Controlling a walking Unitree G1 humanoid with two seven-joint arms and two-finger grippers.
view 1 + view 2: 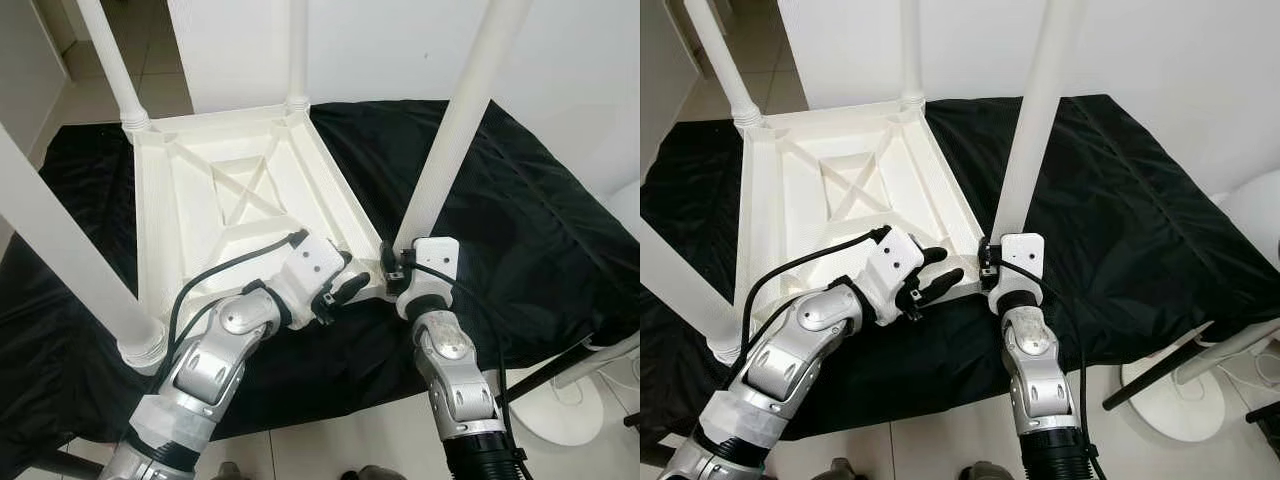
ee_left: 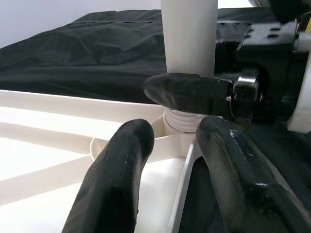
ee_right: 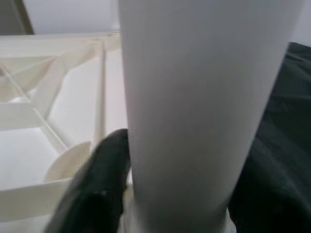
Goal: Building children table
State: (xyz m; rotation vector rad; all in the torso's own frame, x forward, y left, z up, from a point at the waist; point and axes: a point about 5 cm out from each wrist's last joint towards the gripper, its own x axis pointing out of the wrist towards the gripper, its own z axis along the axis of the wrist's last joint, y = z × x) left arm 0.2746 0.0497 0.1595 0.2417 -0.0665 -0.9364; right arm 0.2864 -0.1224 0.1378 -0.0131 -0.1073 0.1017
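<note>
A white children's table lies upside down on a black cloth, its ribbed underside facing up and its round legs pointing up. My right gripper is shut on the base of the near right leg, just above its threaded collar; in the right wrist view the leg stands between both black fingers. My left gripper hovers open over the table frame's near right corner, a short way left of that leg. In the left wrist view its fingers point at the leg and at the right gripper's finger.
The black cloth covers a low surface up to a white wall. The other legs rise at the near left, far left and far middle. A white round stand and a black rod sit on the tiled floor at the right.
</note>
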